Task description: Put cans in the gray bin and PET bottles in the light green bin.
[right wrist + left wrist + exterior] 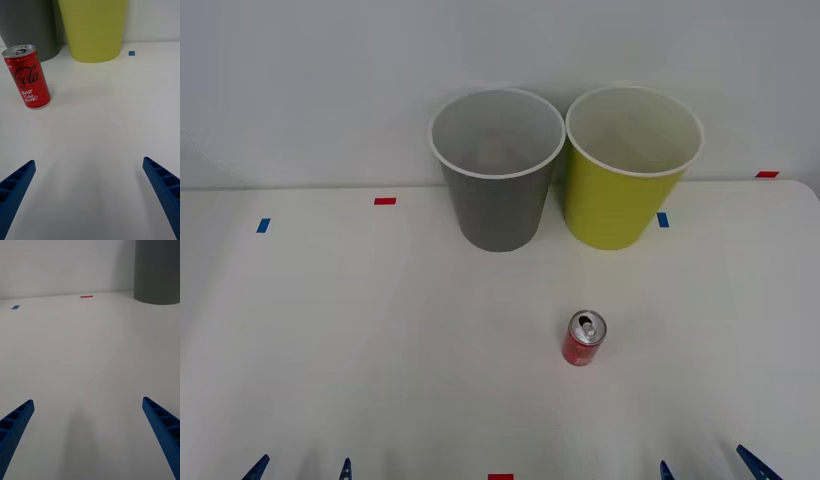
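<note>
On the white table (330, 340), the gray bin (498, 170) and light green bin (632, 165) stand side by side at the far edge. The red Coca-Cola can (584, 338) stands upright ahead-left of my right gripper (710, 468), spread empty; my left gripper (300, 468) is likewise spread.

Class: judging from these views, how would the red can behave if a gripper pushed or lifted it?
The can stands upright on a narrow base, so a high push would probably tip it, and its round body would then roll. Its tab looks opened, so it may be empty and light. Its glossy wall may slip.
</note>
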